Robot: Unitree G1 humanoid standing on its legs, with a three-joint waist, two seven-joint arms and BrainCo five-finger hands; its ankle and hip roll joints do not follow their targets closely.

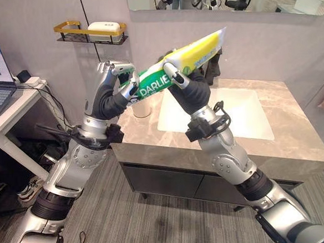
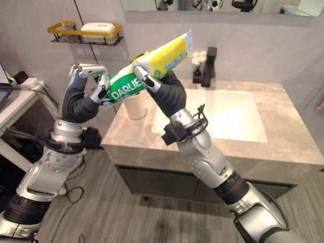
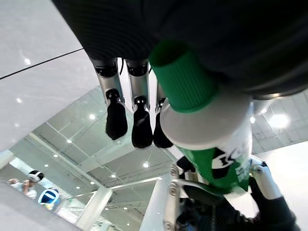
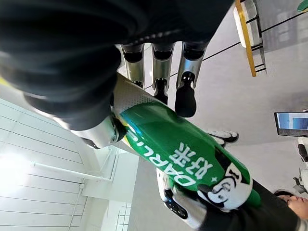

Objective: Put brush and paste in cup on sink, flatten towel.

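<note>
Clearly mid-handover, the toothpaste tube (image 1: 175, 65) hangs above the counter (image 1: 297, 140), both the left hand (image 1: 120, 80) and right hand (image 1: 182, 81) curled round it; next, lower it into the cup (image 1: 142, 108).

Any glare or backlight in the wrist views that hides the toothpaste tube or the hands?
Left wrist view: ceiling lights speckle the background, but the toothpaste tube and left hand stay readable. Right wrist view: a bright ceiling light washes out one side; the right hand reads clearly.
</note>
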